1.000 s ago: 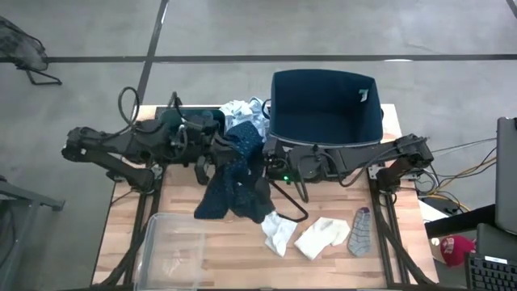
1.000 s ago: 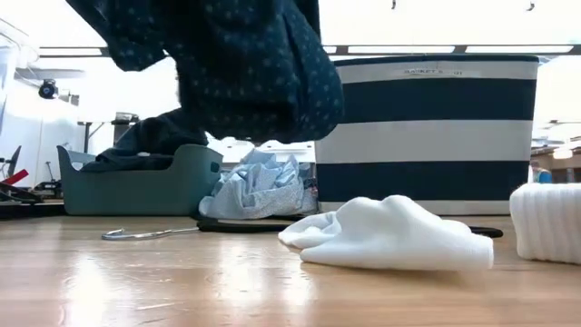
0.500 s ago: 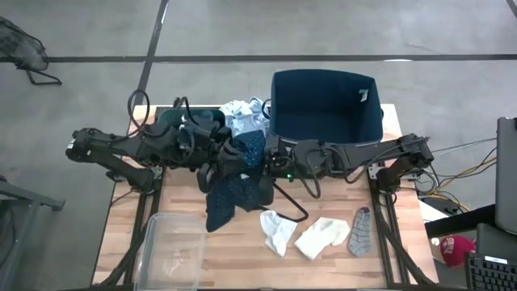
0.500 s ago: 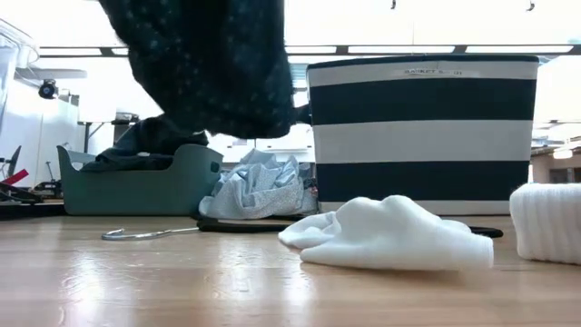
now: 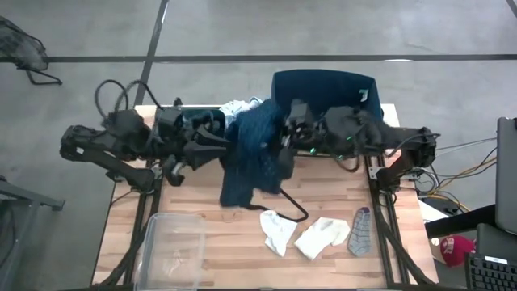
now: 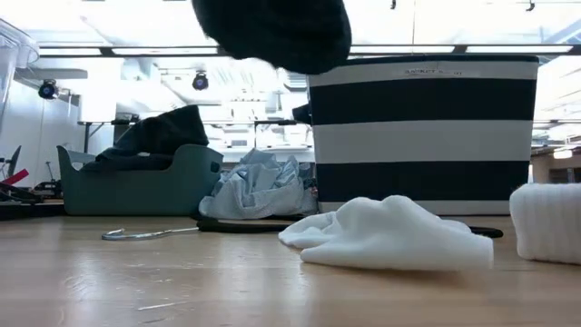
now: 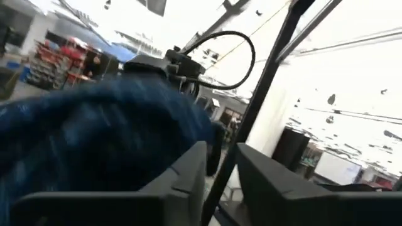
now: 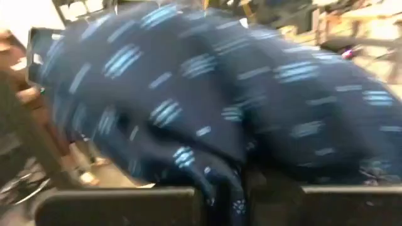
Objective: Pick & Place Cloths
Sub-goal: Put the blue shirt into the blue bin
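Navy dotted garment (image 5: 254, 153) lifted beside the navy bin (image 5: 327, 101), mid-transfer

Right gripper (image 5: 284, 136) is pinched on the cloth at the bin's near rim; left gripper (image 5: 216, 139) stands alongside, fingers slightly parted; next, judged: carry over the rim, with open room inside, clear of hanger (image 5: 289, 206) below

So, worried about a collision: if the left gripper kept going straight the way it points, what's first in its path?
Probably the navy dotted cloth hanging just ahead of the left gripper; depth is unclear.
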